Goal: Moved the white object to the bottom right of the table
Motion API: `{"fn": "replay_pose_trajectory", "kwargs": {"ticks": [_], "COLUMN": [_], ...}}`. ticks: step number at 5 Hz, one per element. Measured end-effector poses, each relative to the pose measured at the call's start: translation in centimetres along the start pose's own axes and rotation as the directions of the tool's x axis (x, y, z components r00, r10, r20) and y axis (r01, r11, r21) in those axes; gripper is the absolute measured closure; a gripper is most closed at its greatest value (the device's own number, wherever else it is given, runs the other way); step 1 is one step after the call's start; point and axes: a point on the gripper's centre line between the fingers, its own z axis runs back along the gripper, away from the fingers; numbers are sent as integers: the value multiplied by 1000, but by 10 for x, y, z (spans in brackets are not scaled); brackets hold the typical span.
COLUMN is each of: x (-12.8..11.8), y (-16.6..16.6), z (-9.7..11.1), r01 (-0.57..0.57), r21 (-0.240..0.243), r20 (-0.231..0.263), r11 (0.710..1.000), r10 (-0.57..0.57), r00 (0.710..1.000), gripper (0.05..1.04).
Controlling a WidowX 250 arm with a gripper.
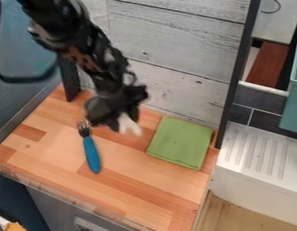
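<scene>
Table (138, 194) front, below gripper (121, 121): delivery outstanding. White object (129, 126) apparently pinched, raised; carry to gripper's lower right and release remain.

Blue-handled fork (90, 151); green cloth (181, 143); white object (128, 124).

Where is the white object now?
In the camera view, the white object is at the end effector, slightly left of centre, between the fork on the left and the green cloth on the right.
</scene>
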Motion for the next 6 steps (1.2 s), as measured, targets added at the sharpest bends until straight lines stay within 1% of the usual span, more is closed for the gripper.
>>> {"fn": "replay_pose_trajectory", "kwargs": {"ticks": [1, 2, 3, 4, 5, 6], "x": [-27, -62, -81, -93, -96, -92], "y": [-10, -6, -4, 0, 1, -5], "z": [-2, -11, -20, -33, -44, -44], "r01": [52, 107, 145, 201, 234, 229], "r21": [-31, -14, 2, 15, 26, 36], "r20": [-16, -48, -52, -56, -71, -74], "r11": [998, 994, 989, 979, 972, 973], "r10": [-53, -108, -145, -200, -231, -225], "r00": [998, 993, 988, 978, 970, 971], "gripper": [608, 608, 608, 612, 532, 221]}}
